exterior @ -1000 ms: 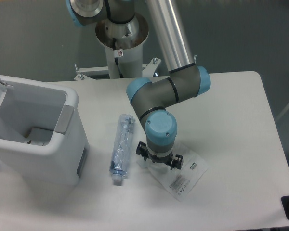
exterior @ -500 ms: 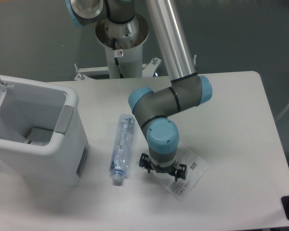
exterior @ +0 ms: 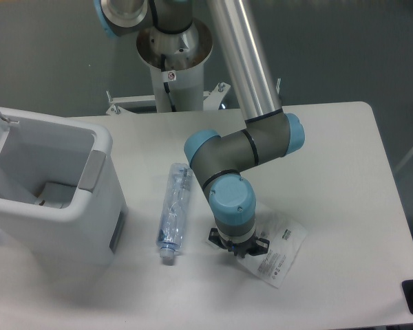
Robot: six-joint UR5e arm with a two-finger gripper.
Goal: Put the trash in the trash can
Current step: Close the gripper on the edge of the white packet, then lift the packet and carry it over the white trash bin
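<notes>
Near the tabletop's front edge, our claw [exterior: 238, 246] has dropped onto the bag [exterior: 279, 247], nudging it rightward; its grip we cannot tell.

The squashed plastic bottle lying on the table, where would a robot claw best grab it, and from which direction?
Probably from straight above, around the middle of the crushed bottle. It lies flat on the table, long and narrow, its white cap toward the front edge, so fingers closing across its narrow width should fit. Both long sides look free.
</notes>
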